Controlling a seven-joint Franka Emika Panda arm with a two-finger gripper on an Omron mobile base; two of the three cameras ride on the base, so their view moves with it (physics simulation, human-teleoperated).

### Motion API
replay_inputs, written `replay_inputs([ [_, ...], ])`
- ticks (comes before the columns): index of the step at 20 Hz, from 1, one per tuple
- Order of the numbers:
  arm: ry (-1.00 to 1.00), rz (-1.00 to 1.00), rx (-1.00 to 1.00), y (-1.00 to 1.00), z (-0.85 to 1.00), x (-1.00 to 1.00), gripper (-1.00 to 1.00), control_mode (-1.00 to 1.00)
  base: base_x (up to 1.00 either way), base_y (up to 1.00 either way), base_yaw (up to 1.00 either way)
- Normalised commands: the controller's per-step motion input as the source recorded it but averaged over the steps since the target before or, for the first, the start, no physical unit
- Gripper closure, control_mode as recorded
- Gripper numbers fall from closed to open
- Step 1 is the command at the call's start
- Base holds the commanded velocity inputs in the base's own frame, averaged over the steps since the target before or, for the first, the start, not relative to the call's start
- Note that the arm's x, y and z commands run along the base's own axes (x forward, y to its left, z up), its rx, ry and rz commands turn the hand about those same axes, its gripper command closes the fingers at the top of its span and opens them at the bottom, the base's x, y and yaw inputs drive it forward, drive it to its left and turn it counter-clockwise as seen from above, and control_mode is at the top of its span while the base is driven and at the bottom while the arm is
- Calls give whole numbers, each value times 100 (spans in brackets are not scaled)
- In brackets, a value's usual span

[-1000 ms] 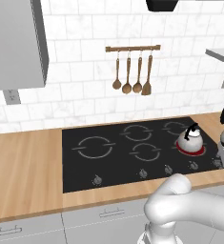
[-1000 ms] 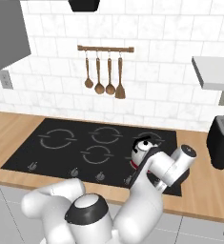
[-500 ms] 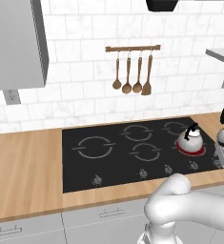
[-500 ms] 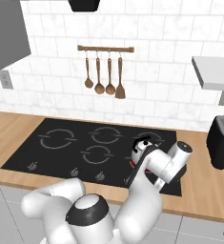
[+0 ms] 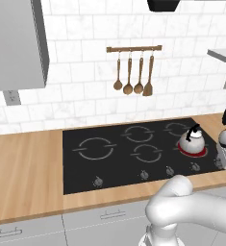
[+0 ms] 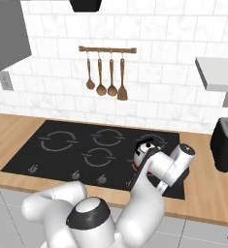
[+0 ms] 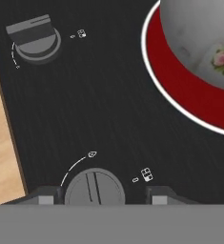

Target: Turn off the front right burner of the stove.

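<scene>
The gripper [image 7: 95,200] hangs low over the stove [image 7: 99,109], fingers spread apart, one tip on each side of a round grey knob [image 7: 94,187] but not yet pinching it. The knob's ridge runs almost straight away from the hand, across the line between the tips. A second knob [image 7: 35,38] sits well apart along the wooden counter edge [image 7: 4,143]. The kettle's red base shows just beyond, up and right in the hand view. Next, I'd say: close and twist.
</scene>
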Motion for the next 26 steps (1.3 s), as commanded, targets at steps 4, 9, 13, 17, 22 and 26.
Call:
replay_inputs([
  [4, 5, -2, 0, 0, 0, 1, 100, -100, 0, 0, 0],
  [9, 40, -26, 1, -1, 0, 8, 100, -100, 0, 0, 0],
  [13, 60, -49, 0, -5, 0, 9, 100, -100, 0, 0, 0],
  [17, 60, -59, 5, -31, 0, 0, 100, -100, 0, 0, 0],
  [22, 42, -63, 15, -67, -2, -27, 100, -100, 0, 0, 0],
  [26, 18, -60, 24, -91, -11, -55, 100, -100, 0, 0, 0],
])
